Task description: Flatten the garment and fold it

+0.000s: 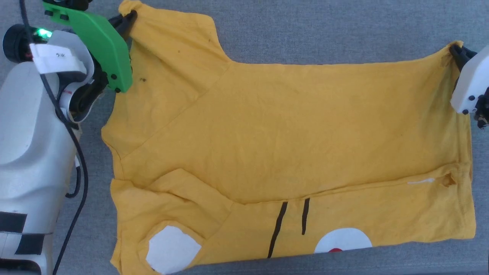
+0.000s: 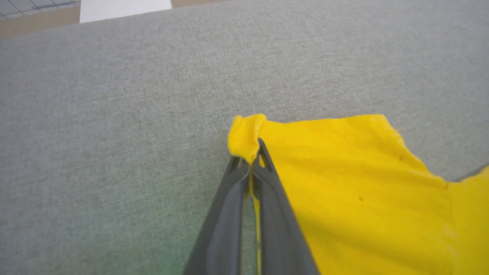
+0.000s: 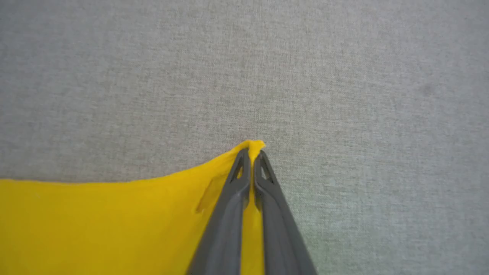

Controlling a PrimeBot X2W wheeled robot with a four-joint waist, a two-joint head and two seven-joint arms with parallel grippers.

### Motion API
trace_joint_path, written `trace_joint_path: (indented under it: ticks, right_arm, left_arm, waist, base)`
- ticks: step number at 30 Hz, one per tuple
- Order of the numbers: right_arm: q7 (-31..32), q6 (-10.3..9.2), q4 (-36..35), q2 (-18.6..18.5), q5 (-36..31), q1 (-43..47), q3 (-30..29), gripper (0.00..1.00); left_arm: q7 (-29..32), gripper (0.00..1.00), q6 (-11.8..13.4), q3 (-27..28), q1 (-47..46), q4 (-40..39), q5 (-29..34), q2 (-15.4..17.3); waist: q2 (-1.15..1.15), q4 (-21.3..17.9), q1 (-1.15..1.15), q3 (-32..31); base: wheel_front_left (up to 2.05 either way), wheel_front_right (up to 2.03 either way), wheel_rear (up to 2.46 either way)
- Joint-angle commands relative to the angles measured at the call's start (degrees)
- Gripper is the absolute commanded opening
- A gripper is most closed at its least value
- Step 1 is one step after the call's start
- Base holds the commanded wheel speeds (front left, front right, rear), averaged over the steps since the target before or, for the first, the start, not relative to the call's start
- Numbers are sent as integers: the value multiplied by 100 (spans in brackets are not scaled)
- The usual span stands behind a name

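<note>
The mustard-yellow garment [image 1: 290, 130] lies spread on the grey cloth surface, its near part folded up so white patches and black whisker lines show along the bottom. My left gripper [image 1: 128, 19] is shut on the far-left sleeve corner; in the left wrist view the left gripper [image 2: 254, 158] pinches a bunched bit of garment [image 2: 344, 172] hem. My right gripper [image 1: 455, 51] is shut on the far-right corner; in the right wrist view the right gripper [image 3: 252, 152] clamps the tip of the garment [image 3: 114, 221]. The cloth between the two grips looks pulled fairly taut.
Grey fabric surface [image 1: 305, 34] extends beyond the shirt on all sides. My pale left forearm [image 1: 30, 152] with a black cable runs along the left edge. A strip of floor and a white panel [image 2: 122, 7] show past the far edge.
</note>
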Motion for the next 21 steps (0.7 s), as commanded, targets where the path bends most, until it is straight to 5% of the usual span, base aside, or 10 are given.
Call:
trace_joint_path:
  ticks: [1, 21]
  right_arm:
    - [-132, -9, 56, -7, -1, -5, 7, 0]
    - [-918, -9, -592, 40, 568, 1525, -458, 0]
  left_arm:
    - [-181, 0, -19, 23, -20, 16, -21, 22]
    - [-1593, 0, -23, 227, 1926, -1228, -830, 363]
  waist:
    - [0, 21, 0, -142]
    - [0, 315, 0, -1398]
  base:
    - [0, 0, 0]
    - [0, 0, 0]
